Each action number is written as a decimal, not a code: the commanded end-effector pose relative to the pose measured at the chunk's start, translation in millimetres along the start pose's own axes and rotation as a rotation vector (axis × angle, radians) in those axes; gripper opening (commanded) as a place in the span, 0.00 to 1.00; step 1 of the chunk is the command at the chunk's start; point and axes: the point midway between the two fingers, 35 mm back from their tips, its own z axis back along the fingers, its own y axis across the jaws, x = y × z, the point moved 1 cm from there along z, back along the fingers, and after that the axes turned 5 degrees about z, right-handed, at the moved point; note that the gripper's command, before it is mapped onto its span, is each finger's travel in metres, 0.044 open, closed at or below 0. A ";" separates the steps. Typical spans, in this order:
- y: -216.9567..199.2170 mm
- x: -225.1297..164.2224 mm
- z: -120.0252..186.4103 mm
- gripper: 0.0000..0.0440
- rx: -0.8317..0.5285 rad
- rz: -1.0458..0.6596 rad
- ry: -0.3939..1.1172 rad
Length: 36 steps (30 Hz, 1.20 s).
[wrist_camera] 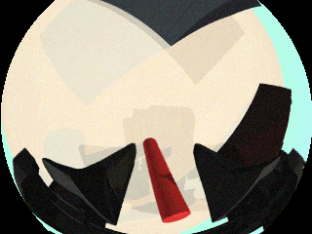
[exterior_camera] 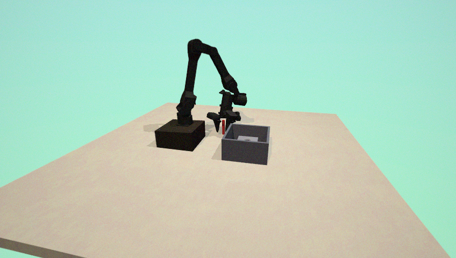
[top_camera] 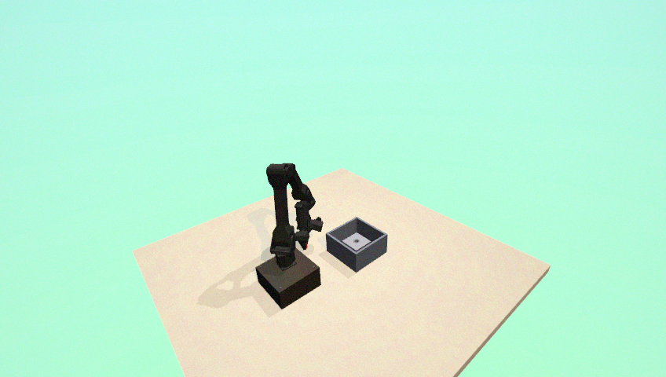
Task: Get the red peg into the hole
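Observation:
The red peg [exterior_camera: 223, 127] [wrist_camera: 165, 182] stands upright on the table; in the top view only a bit of it shows by the fingertips. My gripper [exterior_camera: 222, 131] [wrist_camera: 165, 148] points down around the peg, one finger on each side. In the wrist view a gap shows between the peg and each finger, so the gripper is open. The open grey box [top_camera: 356, 261] [exterior_camera: 244, 152] stands beside the gripper. A light plate [top_camera: 348, 243] [exterior_camera: 253, 138] with a dark hole [top_camera: 356, 240] lies at its bottom.
The arm's dark base block [top_camera: 288, 284] [exterior_camera: 175, 138] stands close to the peg, on the side away from the box. The box wall [wrist_camera: 175, 21] shows at the top of the wrist view. The table's edge [top_camera: 504, 322] runs beyond the box.

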 end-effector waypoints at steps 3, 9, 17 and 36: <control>-1.1 0.4 -7.0 0.30 -0.028 0.000 0.004; -2.5 3.1 -8.1 0.02 -0.069 -0.001 0.004; 3.5 18.9 20.2 0.00 -0.050 -0.013 -0.057; 0.5 69.7 95.1 0.00 -0.019 -0.110 -0.174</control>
